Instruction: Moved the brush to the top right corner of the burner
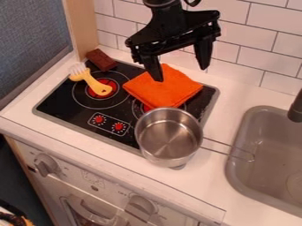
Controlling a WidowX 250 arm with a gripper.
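Camera view: bristled brush (89, 80) lies on glossy stovetop (61, 101)

Yellow, white-bristled brush (91, 82) lies across left burner (112, 83).

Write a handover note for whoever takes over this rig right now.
Gripper: open, holding nothing, hanging over the folded orange cloth.
Job's things: the yellow-handled brush with white bristles lies over the left ring of the black stovetop, bristles toward the back left. The cloth lies across the stovetop's back right part.
Done: brush not yet at the top right corner.
Left: grasp it, carry it there, release. The cloth will probably be in the way or underneath.
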